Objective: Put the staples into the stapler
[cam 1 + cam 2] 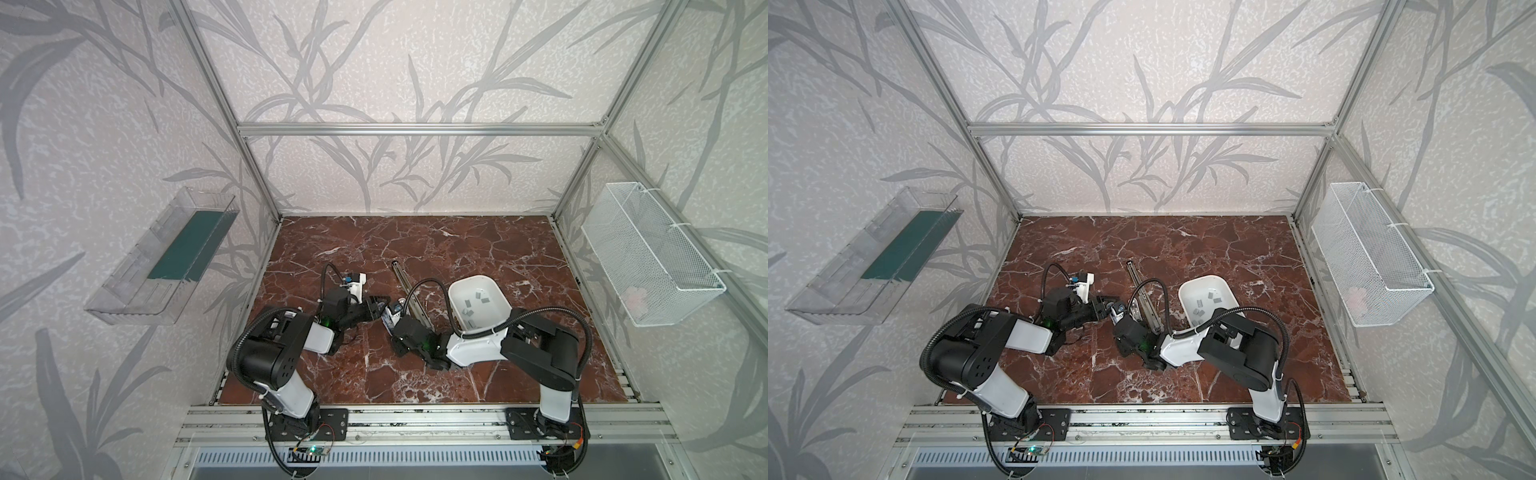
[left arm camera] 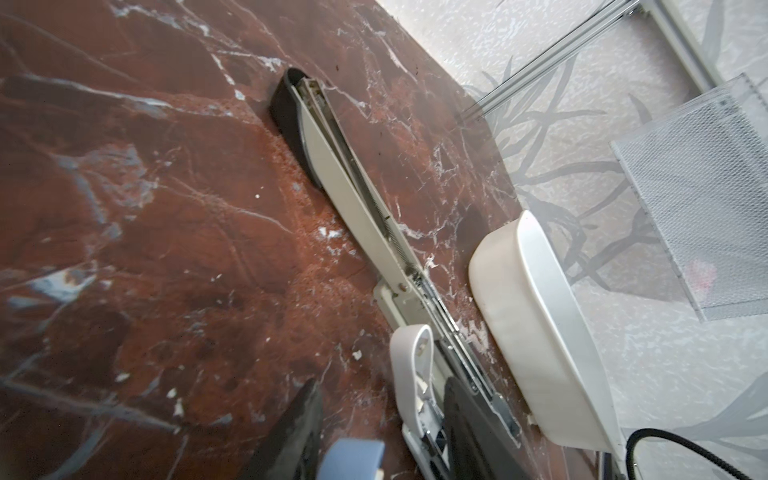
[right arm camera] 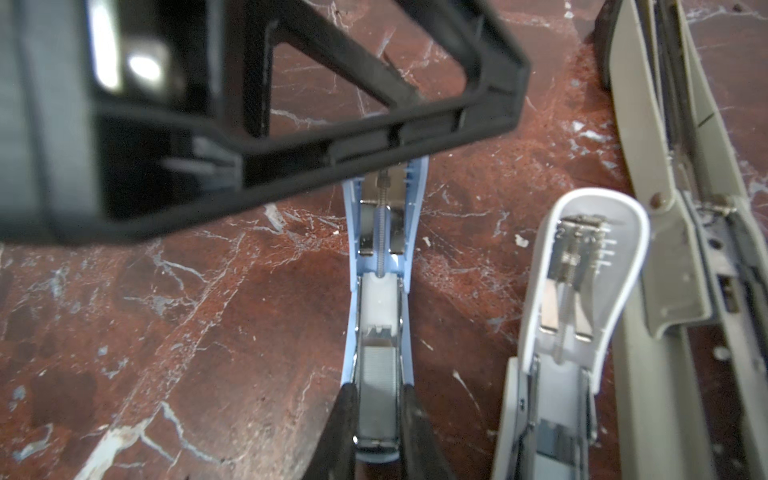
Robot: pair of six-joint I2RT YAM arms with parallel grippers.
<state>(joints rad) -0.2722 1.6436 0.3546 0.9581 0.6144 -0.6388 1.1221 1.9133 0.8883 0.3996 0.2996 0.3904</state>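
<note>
A small blue stapler (image 3: pixel 380 299) lies open on the marble table, and a grey strip of staples (image 3: pixel 377 374) sits in its magazine. My right gripper (image 3: pixel 379 392) is shut on the front of its base, one finger on each side. My left gripper (image 2: pixel 382 382) hangs over the stapler's raised lid end (image 2: pixel 353 457). Its jaws stand apart, and there is a gap beside the blue lid. More staples (image 1: pixel 473 305) lie loose in the white bowl (image 1: pixel 478 277), which shows in both top views. In the top views the blue stapler is partly hidden under my wrists.
A small white stapler (image 3: pixel 582 266) lies open right beside the blue one. A long grey stapler (image 2: pixel 357 199) lies open between it and the bowl (image 2: pixel 540 332). A white wire basket (image 1: pixel 652 257) hangs on the right wall. A clear tray (image 1: pixel 166 257) hangs on the left wall.
</note>
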